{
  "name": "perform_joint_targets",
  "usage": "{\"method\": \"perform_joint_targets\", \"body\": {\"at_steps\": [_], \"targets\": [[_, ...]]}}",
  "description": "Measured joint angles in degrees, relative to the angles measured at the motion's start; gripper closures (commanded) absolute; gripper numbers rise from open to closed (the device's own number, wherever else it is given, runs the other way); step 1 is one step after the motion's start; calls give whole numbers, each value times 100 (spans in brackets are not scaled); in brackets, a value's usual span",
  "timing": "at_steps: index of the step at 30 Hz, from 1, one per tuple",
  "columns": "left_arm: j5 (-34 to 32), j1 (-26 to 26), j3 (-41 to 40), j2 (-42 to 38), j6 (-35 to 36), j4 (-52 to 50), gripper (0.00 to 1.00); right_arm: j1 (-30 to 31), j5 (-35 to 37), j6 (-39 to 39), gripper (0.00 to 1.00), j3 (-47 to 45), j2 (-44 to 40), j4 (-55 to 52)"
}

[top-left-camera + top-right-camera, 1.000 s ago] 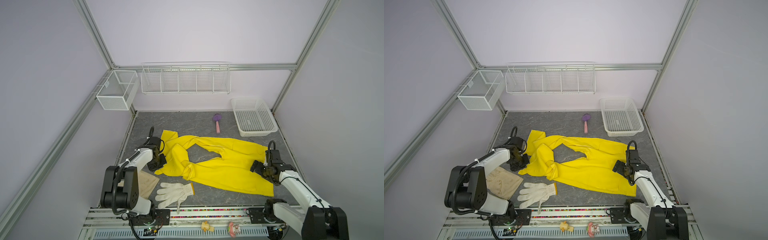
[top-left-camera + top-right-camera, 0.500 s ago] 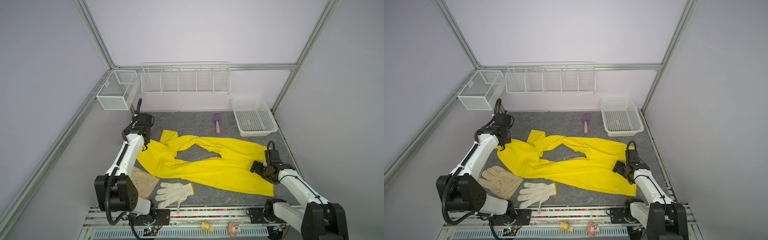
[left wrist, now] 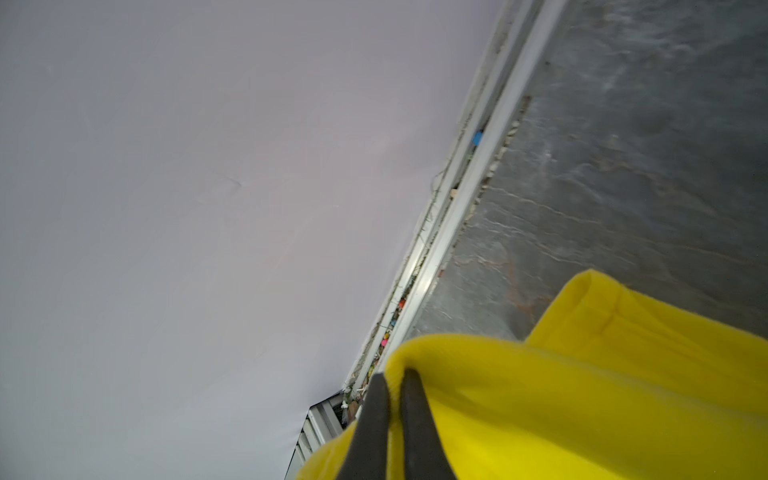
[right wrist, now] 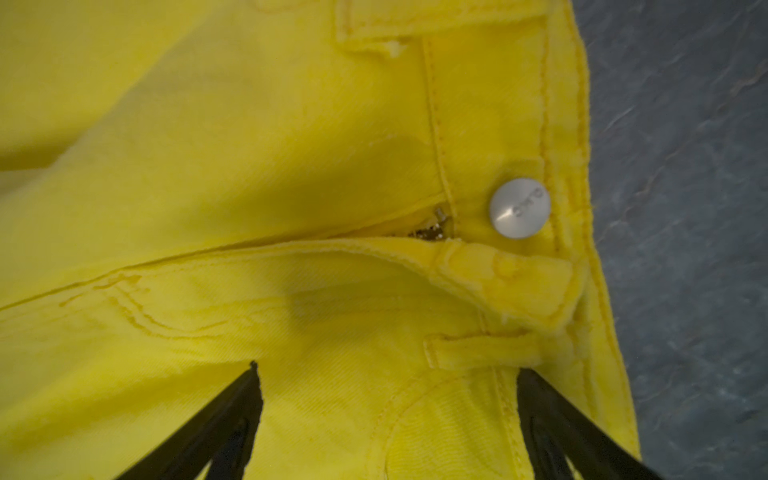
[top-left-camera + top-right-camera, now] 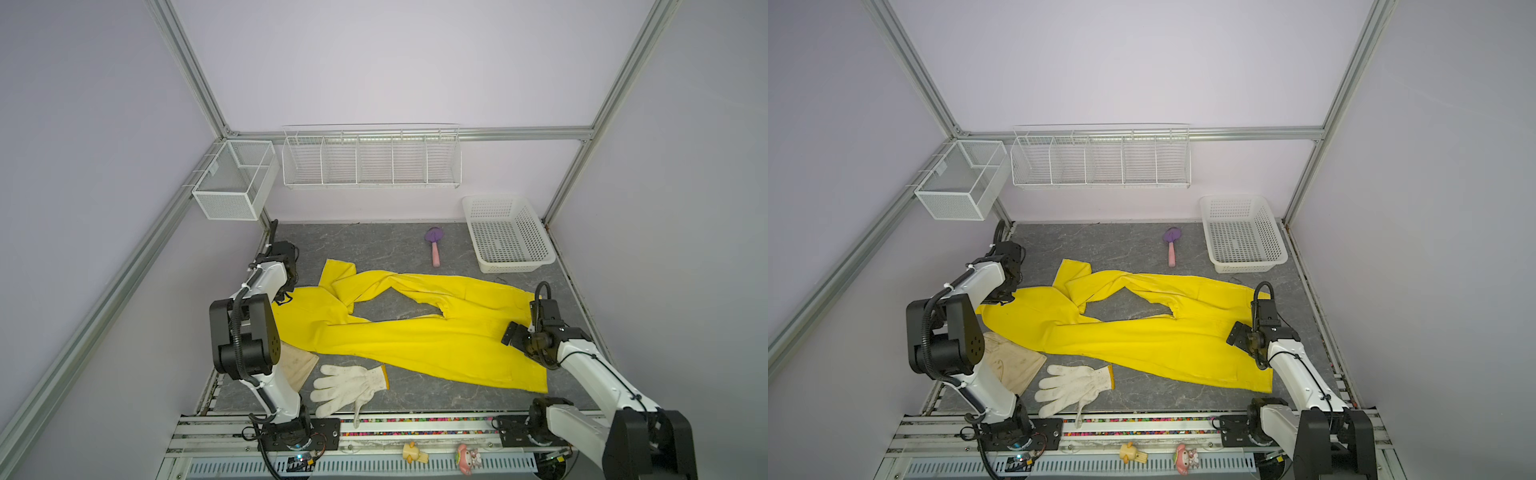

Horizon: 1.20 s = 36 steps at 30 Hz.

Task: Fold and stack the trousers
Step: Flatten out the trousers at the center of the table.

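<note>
The bright yellow trousers [image 5: 415,336] [image 5: 1142,336] lie spread across the grey table, with the legs toward the left and the waist at the right. The far leg is folded over near the middle. My left gripper [image 5: 286,293] [image 5: 1003,297] [image 3: 395,374] is shut on the hem of the near leg [image 3: 582,395], raised at the table's left edge. My right gripper [image 5: 513,332] [image 5: 1236,332] [image 4: 386,370] stands open just above the waistband, with cloth showing between its fingers. The silver button [image 4: 519,208] and the zip lie ahead of it.
An off-white knitted glove [image 5: 353,384] and a cream glove [image 5: 297,361] lie at the front left, close to the left arm's base. A purple and pink brush [image 5: 434,245] and a white basket [image 5: 507,232] sit at the back right. The left wall [image 3: 208,208] is close to the left gripper.
My left gripper carried the leg hem up and out to the left, and still holds it up; that leg is now stretched out. The right arm has not moved.
</note>
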Motion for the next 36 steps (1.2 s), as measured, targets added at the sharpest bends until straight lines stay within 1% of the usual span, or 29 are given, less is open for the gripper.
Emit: {"method": "perform_joint_targets", "body": {"at_steps": [2,4,6,8,11,12,15,17,19,24,26,32,36], "targets": [[-26,136,44,-52,-17,-44,84,-24,92,42,4,2,-24,-44],[50,184,101,-55,-57,-107,74,-72,173,83,4,22,-11,-101],[236,175,120,-50,-90,-210,60,-101,229,103,4,76,33,-170],[420,166,129,-48,-157,-286,51,-116,267,98,4,151,48,-229],[870,157,133,-59,-192,-393,44,-144,295,4,4,376,48,-352],[1069,155,136,-85,-203,-435,43,-149,256,-39,4,490,48,-376],[1845,120,136,-293,-258,-573,36,-149,22,-94,3,789,63,-409],[2411,70,138,-496,-330,-643,34,-146,-144,-94,3,916,116,-415],[2940,-31,138,-688,-413,-684,34,-146,-234,-92,3,944,208,-426],[4199,-546,15,-999,-804,-520,33,-146,-291,-94,5,938,551,-527],[4564,-730,-136,-1032,-986,-407,33,-149,-289,-96,7,938,697,-520],[5248,-1370,-688,-1040,-1530,-59,33,-251,-238,-138,15,931,1331,-319],[5523,-1711,-896,-1040,-1803,164,33,-474,-275,-127,17,964,1596,-153]]}}
